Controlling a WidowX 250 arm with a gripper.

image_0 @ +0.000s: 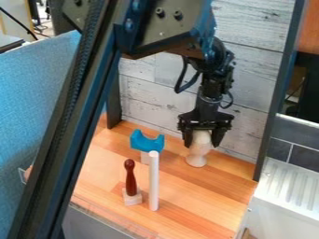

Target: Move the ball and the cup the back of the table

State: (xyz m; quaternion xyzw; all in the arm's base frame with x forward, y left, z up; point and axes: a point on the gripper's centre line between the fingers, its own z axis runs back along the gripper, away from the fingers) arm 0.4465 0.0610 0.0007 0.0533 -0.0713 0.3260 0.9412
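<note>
Two jaws flank the pale cup (198, 149) near its top, whether clenched I cannot tell.

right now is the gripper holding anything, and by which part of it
It can't be told for sure: the gripper is around the upper part of the pale cup-shaped piece, but whether it grips it isn't clear.

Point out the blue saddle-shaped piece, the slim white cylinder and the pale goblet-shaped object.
Blue saddle-shaped piece (148, 144): camera view, on its front face.
Slim white cylinder (154, 182): camera view, halfway down its side.
Pale goblet-shaped object (199, 146): camera view, on its upper body.
</note>
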